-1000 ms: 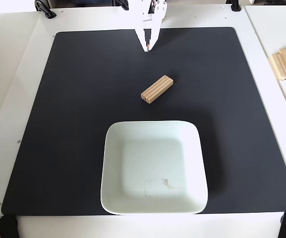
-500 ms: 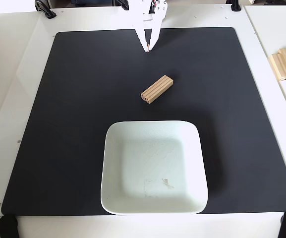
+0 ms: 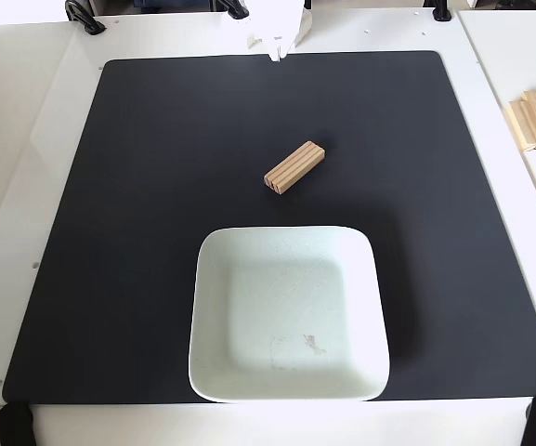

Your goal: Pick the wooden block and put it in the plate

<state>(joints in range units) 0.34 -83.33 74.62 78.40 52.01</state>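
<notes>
We start at the bottom of the frame, nearest the camera. The plate (image 3: 289, 314) sits flat on the black mat (image 3: 137, 232), lower centre, and is empty apart from a faint mark on its floor. We judge it is placed there as the open receiving dish, clear of obstruction on all sides.

Just above the plate, near but not touching its upper rim, the wooden block (image 3: 294, 167) lies on the mat on a diagonal, its grooved end face turned toward the lower left. It lies free, with nothing touching it. We judge the task has not begun.

At the right edge, pale wooden slats (image 3: 535, 125) rest on the white tabletop (image 3: 17, 139), off the mat.

At the top centre, only the white tip of the gripper (image 3: 274, 48) shows, well apart from the block. We cannot tell how the jaws stand; nothing is seen in them.
</notes>
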